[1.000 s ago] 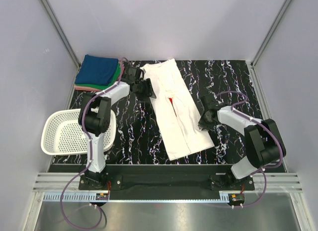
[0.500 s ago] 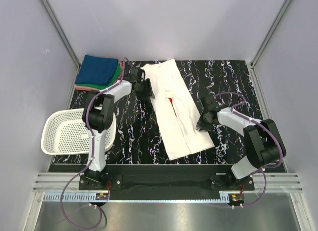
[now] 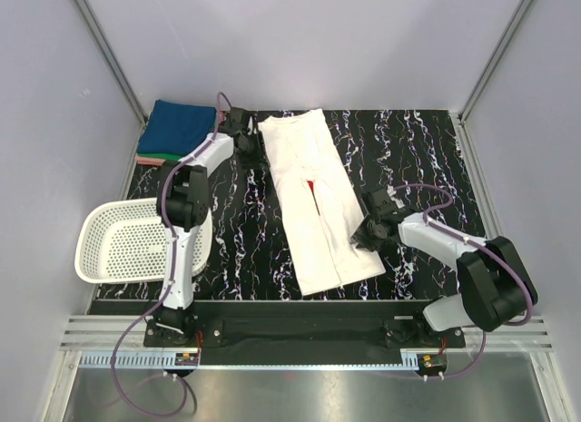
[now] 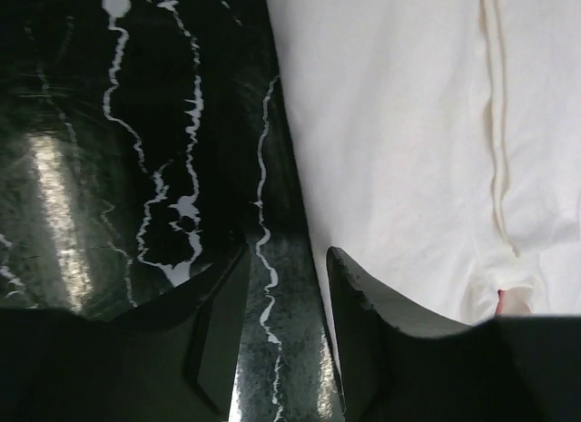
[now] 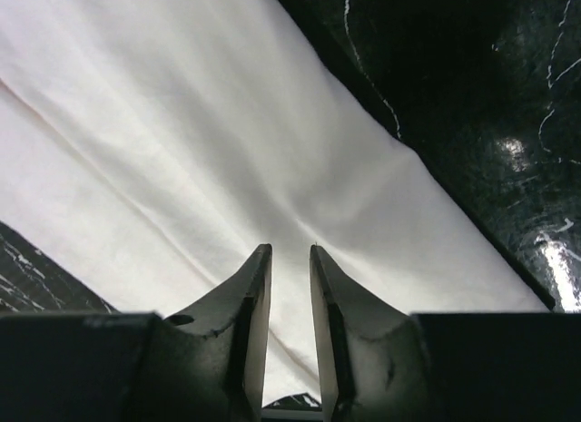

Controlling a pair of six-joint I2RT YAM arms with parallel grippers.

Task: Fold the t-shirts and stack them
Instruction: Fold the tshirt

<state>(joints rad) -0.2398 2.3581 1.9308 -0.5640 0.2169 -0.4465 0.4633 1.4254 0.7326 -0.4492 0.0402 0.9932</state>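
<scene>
A white t-shirt (image 3: 313,200) lies folded into a long strip down the middle of the black marbled table, with a sliver of red print (image 3: 311,181) showing at its fold. My left gripper (image 3: 247,142) is at the strip's far left edge. In the left wrist view the left gripper (image 4: 286,259) is open over bare table, its right finger (image 4: 363,313) at the t-shirt's (image 4: 408,122) edge. My right gripper (image 3: 370,230) is at the near right edge. In the right wrist view the right gripper (image 5: 290,251) hangs narrowly open above the white cloth (image 5: 227,122). Folded t-shirts (image 3: 177,127), blue on top, are stacked at the far left.
A white mesh basket (image 3: 95,250) stands at the left, beside the left arm's base. Grey walls and metal frame posts close in the table on three sides. A black rail (image 3: 300,318) carries both arm bases at the near edge.
My left gripper has slid along the shirt's left edge toward the far end and narrowed. My right gripper has moved nearer along the right edge and opened a little.
</scene>
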